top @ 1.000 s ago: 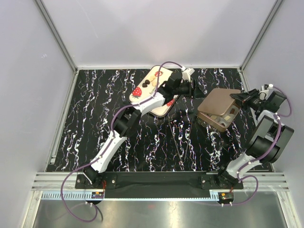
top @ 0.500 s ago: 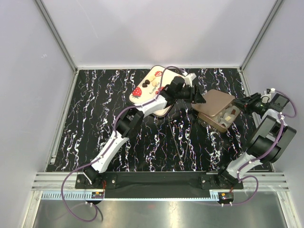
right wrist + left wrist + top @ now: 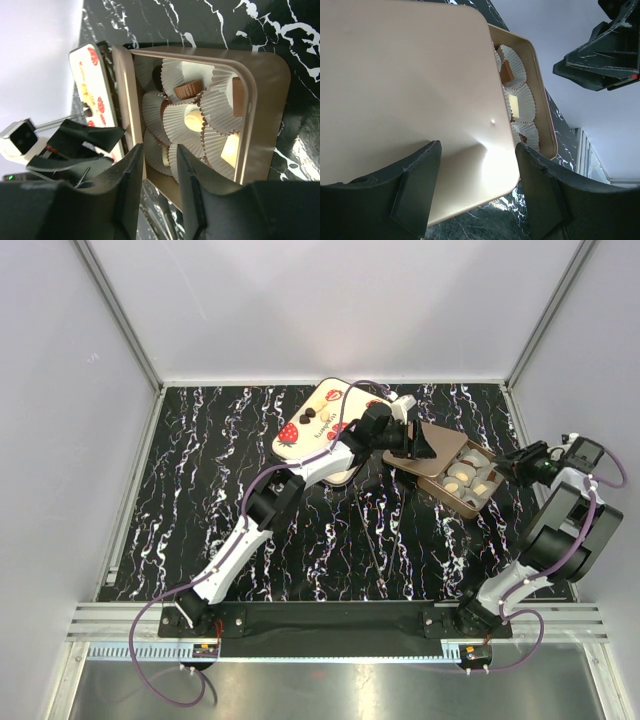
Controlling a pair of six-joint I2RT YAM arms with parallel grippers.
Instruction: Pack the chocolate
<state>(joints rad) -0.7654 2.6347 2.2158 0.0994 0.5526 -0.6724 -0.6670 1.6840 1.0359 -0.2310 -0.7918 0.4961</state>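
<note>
The bite-sized brown and cream chocolates [image 3: 187, 90] sit in white pleated paper cups [image 3: 182, 120] inside the tan rounded-square box [image 3: 265, 90], right of centre in the overhead view. The flat tan rounded-square lid [image 3: 410, 85] lies up and to the left of the box, overlapping its left rim. The left claw [image 3: 477, 195] has its fingers spread wide over the lid's near edge. It is clamped on nothing, and we cannot tell whether it presses on the lid. The right claw [image 3: 161, 185], a little open and empty, hangs just off the box's right side.

We judge the danger to be the lid. Loose under open fingers, it could slide back over the cups or drag the box across the black marbled table [image 3: 250, 440] and spill pieces. The right claw could also nudge the rim.

A second ago the lid stood tilted over the box and the left claw was just beside the cream strawberry-printed tray [image 3: 305, 420]. Since then the lid has moved left, baring the chocolates.
</note>
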